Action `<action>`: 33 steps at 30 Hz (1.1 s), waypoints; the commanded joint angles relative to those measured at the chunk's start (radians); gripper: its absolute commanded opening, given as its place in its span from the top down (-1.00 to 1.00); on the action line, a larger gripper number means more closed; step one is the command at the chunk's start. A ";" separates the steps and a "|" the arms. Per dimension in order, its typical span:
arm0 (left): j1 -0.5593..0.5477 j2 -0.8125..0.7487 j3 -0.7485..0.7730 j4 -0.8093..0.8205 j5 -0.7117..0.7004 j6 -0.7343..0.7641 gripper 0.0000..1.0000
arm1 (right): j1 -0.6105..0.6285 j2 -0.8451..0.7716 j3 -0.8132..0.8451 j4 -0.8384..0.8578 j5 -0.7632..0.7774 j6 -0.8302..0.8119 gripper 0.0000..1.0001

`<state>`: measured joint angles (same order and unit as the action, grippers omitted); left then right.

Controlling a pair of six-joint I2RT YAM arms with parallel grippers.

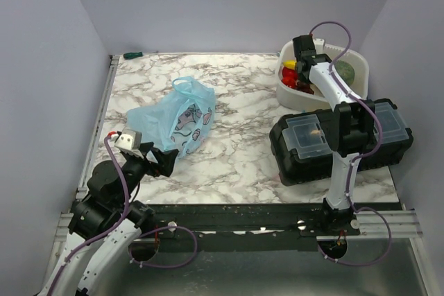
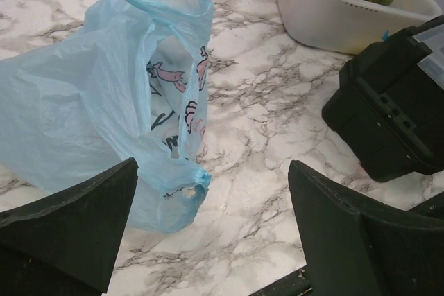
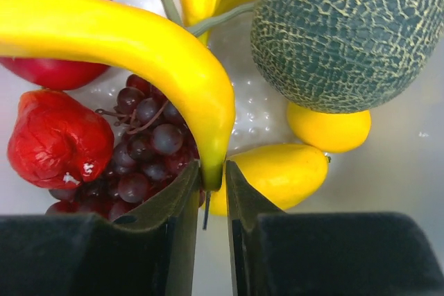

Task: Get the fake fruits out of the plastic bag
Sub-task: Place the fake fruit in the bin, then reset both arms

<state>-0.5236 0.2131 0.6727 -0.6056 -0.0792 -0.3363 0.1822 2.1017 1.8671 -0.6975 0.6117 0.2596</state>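
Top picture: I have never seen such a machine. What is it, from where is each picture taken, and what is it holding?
It is two robot arms fixed at the near edge of the table. The top picture looks down from above; the other two come from cameras on each wrist. On the table lie a light-blue plastic bag, a black case and a white tub. The tub holds fake fruits, such as a melon and grapes. The right claw pinches the banana by its tip. The left claw is open, facing the bag.

bag point(image 2: 76, 123): thin crinkly translucent plastic | banana point(image 3: 125, 39): glossy smooth | melon point(image 3: 340, 32): rough netted skin | table point(image 2: 277, 123): polished marble look
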 commanded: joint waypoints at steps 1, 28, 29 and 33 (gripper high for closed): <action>0.006 -0.024 -0.008 0.039 0.078 0.013 -0.78 | 0.003 0.040 0.056 -0.067 -0.072 0.001 0.49; 0.005 -0.058 -0.025 0.069 0.020 -0.009 -0.91 | 0.045 -0.797 -0.460 0.111 -0.547 0.019 -0.62; 0.005 -0.064 -0.023 0.069 0.021 -0.022 -0.93 | 0.044 -0.840 -0.491 0.118 -0.575 0.032 -0.66; 0.005 -0.081 0.034 0.044 0.041 -0.077 -0.94 | 0.045 -1.030 -0.566 0.119 -0.670 0.069 -0.76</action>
<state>-0.5236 0.1570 0.6559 -0.5652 -0.0338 -0.3523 0.2291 1.2037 1.3663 -0.6044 0.0917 0.2882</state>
